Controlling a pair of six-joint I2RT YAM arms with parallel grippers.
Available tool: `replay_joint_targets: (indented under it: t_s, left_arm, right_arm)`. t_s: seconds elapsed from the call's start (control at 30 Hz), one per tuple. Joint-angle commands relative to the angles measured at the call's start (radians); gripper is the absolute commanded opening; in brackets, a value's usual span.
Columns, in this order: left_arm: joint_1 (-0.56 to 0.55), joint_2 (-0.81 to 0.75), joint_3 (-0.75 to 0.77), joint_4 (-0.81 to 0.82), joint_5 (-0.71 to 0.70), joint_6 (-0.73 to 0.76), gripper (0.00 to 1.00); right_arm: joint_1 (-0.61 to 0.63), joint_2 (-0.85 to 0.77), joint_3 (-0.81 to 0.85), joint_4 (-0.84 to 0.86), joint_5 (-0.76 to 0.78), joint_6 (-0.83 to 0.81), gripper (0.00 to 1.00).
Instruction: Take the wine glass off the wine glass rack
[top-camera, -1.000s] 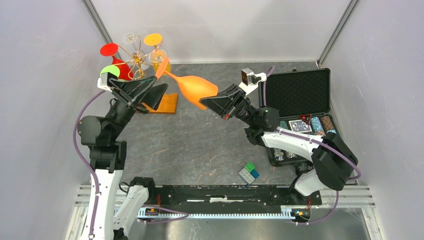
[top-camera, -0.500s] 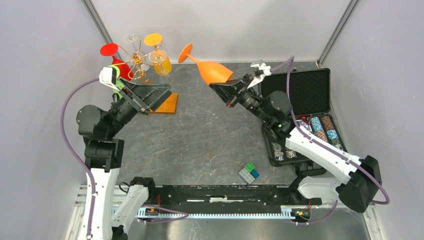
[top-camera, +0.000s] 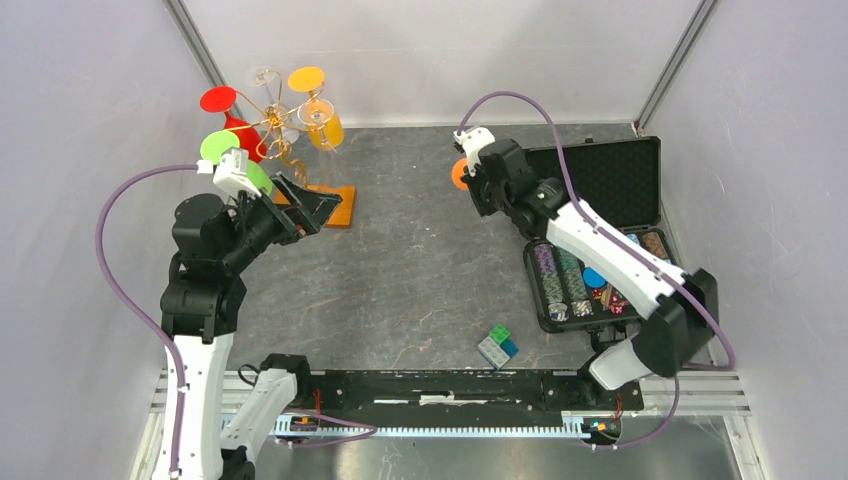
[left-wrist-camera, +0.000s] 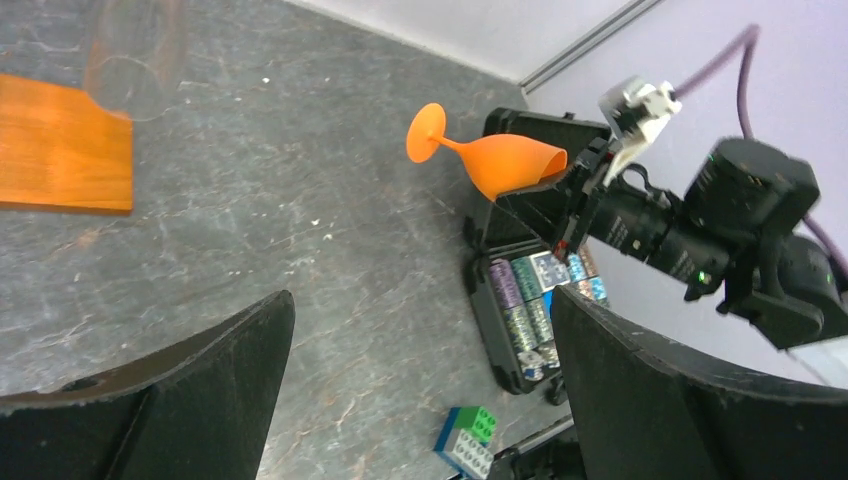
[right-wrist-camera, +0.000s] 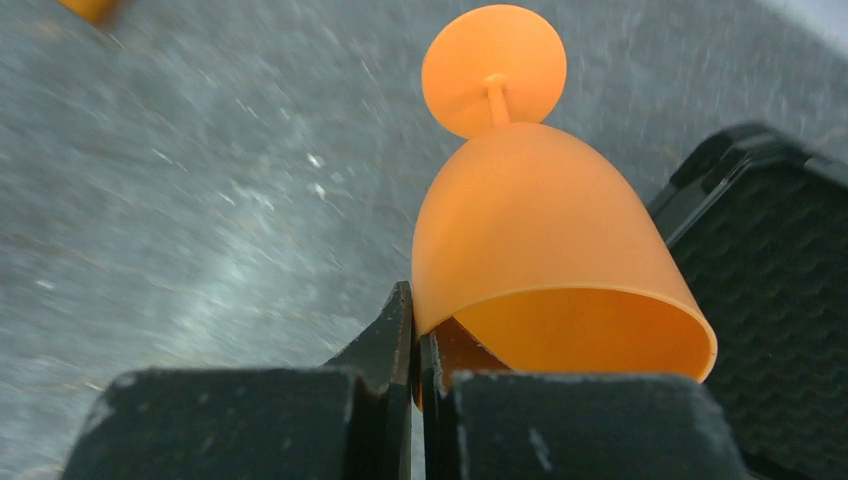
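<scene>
The wine glass rack (top-camera: 272, 124), gold wire on an orange base (top-camera: 340, 207), stands at the back left. It holds a red glass (top-camera: 224, 104), a yellow one (top-camera: 318, 112), a clear one (top-camera: 264, 76) and a green-footed one (top-camera: 221, 147). My right gripper (top-camera: 478, 185) is shut on the rim of an orange wine glass (right-wrist-camera: 540, 230), one finger inside and one outside, away from the rack beside the black case. From above only the glass's foot (top-camera: 459, 173) shows. The left wrist view shows the glass tilted (left-wrist-camera: 495, 160). My left gripper (top-camera: 322, 208) is open and empty over the base (left-wrist-camera: 60, 145).
An open black case (top-camera: 600, 180) with poker chips and cards lies at the right; it also shows in the left wrist view (left-wrist-camera: 525, 300) and the right wrist view (right-wrist-camera: 770, 230). A small stack of toy bricks (top-camera: 497, 346) lies near the front edge, also in the left wrist view (left-wrist-camera: 465, 435).
My right gripper has carried the orange glass away from the rack, to the right and back, and has turned it foot-down next to the case. My left arm has drawn back slightly.
</scene>
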Motion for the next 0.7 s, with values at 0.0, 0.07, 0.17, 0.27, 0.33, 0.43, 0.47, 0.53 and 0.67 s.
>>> replay_joint_targets:
  t_s: [0.0,0.07,0.17,0.27,0.33,0.43,0.47,0.53,0.67]
  left_arm:
    - [0.000,0.005,-0.009,-0.052,-0.042,0.118,1.00]
    - [-0.001,0.003,-0.019,-0.053,-0.042,0.120,1.00]
    - [0.000,0.007,-0.032,-0.053,-0.037,0.120,1.00]
    - [-0.001,0.011,-0.048,-0.053,-0.029,0.119,1.00]
    - [0.000,0.013,-0.065,-0.049,-0.023,0.114,1.00]
    - [-0.001,0.021,-0.084,-0.047,-0.017,0.111,1.00]
    - [-0.001,0.025,-0.087,-0.047,-0.014,0.112,1.00]
    - [-0.001,0.032,-0.089,-0.047,-0.010,0.116,1.00]
    - [0.000,0.041,-0.094,-0.046,-0.008,0.118,1.00]
  right_arm:
    - [-0.053,0.119,0.116,-0.166,-0.069,-0.115,0.00]
    - [-0.066,0.185,0.164,-0.205,-0.078,-0.138,0.00]
    - [-0.084,0.282,0.248,-0.252,-0.070,-0.154,0.00]
    - [-0.100,0.352,0.322,-0.277,-0.072,-0.160,0.00]
    - [-0.106,0.390,0.360,-0.285,-0.079,-0.169,0.00]
    - [-0.118,0.446,0.426,-0.316,-0.094,-0.178,0.00]
    - [-0.122,0.458,0.441,-0.323,-0.101,-0.180,0.00]
    - [-0.133,0.479,0.463,-0.337,-0.114,-0.185,0.01]
    - [-0.147,0.508,0.497,-0.378,-0.151,-0.210,0.07]
